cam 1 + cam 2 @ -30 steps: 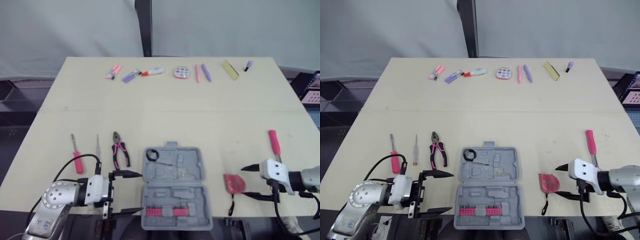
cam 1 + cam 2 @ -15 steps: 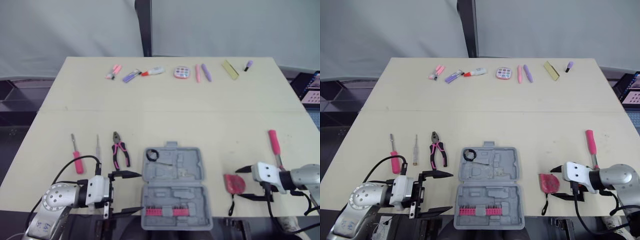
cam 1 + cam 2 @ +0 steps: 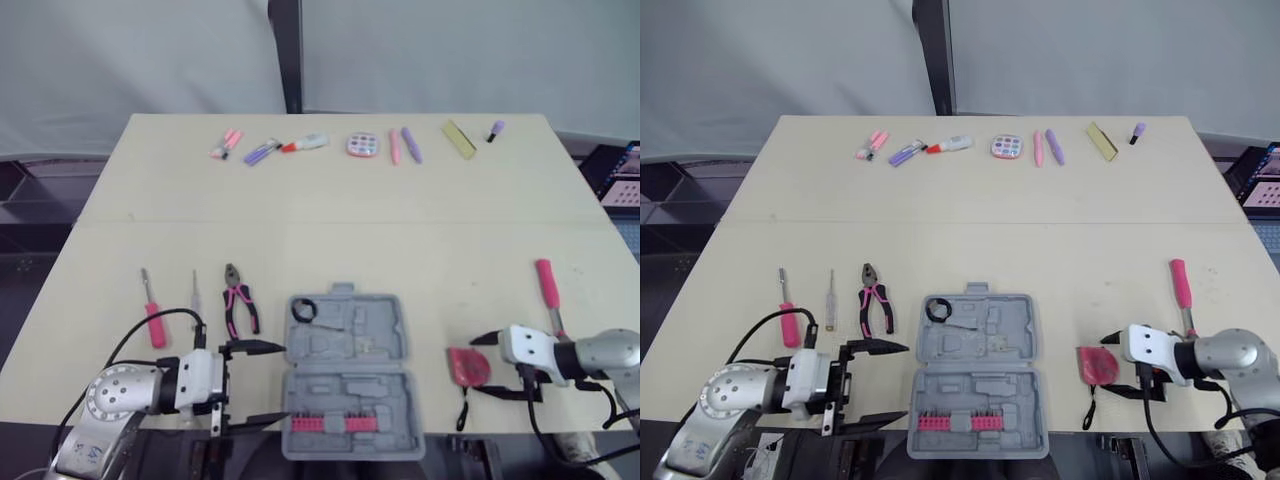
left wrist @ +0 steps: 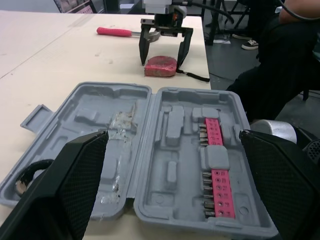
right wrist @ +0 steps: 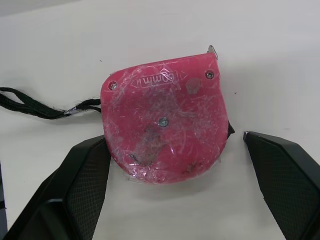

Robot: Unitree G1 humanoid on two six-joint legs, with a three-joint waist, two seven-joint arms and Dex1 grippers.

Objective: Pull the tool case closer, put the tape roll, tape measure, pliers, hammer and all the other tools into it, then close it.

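While both grippers sit at the near table edge, count: two screwdrivers, one pink-handled [image 3: 153, 320] and one thin [image 3: 196, 292], plus one pliers [image 3: 238, 304], all beyond and outboard of the left gripper [image 3: 264, 384]. One grey tool case [image 3: 346, 372] lies open flat just ahead of that gripper's fingertips, between the two grippers. One black tape roll [image 3: 304, 310] sits in the case's far-left corner. One tape measure [image 3: 467, 366] lies between the fingers of the right gripper [image 3: 476, 368]. One hammer [image 3: 548, 288] lies beyond that gripper. Eight small items [image 3: 363, 146] line the far edge.

Versus a second ago, the right gripper has slid in toward the case, so its fingers now straddle the tape measure. The left gripper and the case are unchanged.

Both grippers are spread wide. On the right, one finger [image 5: 85, 175] meets the measure's edge and the other stands apart, so nothing is clamped.

The tape measure is pink-red and scuffed, with a black strap [image 5: 35, 110]. The case's near half holds pink bit strips [image 4: 215, 150].
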